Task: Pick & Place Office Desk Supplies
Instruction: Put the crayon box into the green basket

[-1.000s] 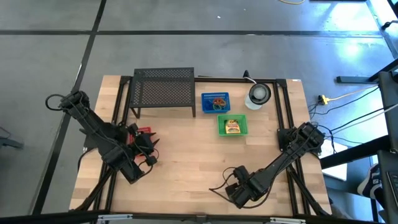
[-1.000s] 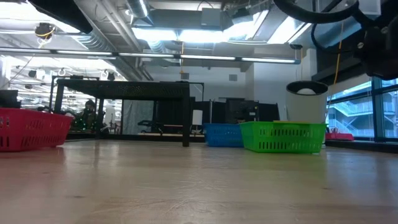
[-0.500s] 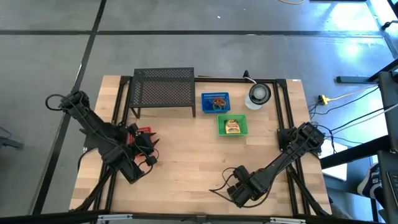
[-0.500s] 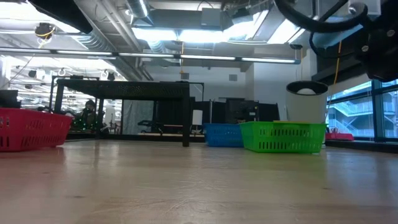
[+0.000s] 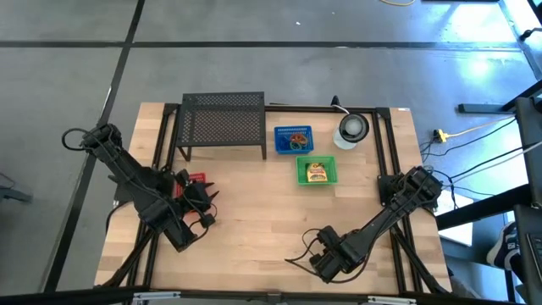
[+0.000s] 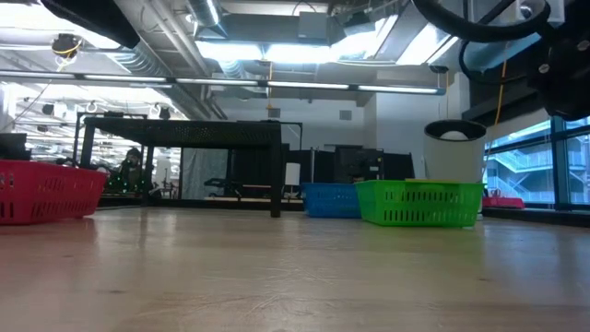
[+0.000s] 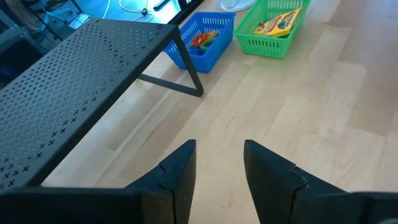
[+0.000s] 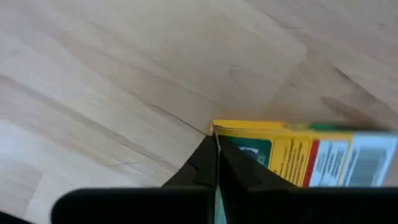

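Fingers on my left gripper (image 7: 217, 171) stand parted with nothing between them, waiting at nine o'clock well above the table (image 5: 254, 203) beside the red basket (image 6: 46, 192). Centre stage — black mesh shelf (image 5: 223, 124) at twelve, blue basket (image 5: 293, 140) of loops and green basket (image 5: 316, 172) just right of it. Down at five o'clock my right gripper (image 8: 216, 163) is pinched tight on the edge of a yellow-green box (image 8: 311, 154), its long axis running sideways off my fingertips. Green basket lies up toward twelve — I reckon my right arm will carry the box there.

Two arms flank a wooden table (image 5: 254, 212) — black mesh stand (image 5: 223, 124), blue basket (image 5: 293, 140), green basket (image 5: 316, 171) behind.
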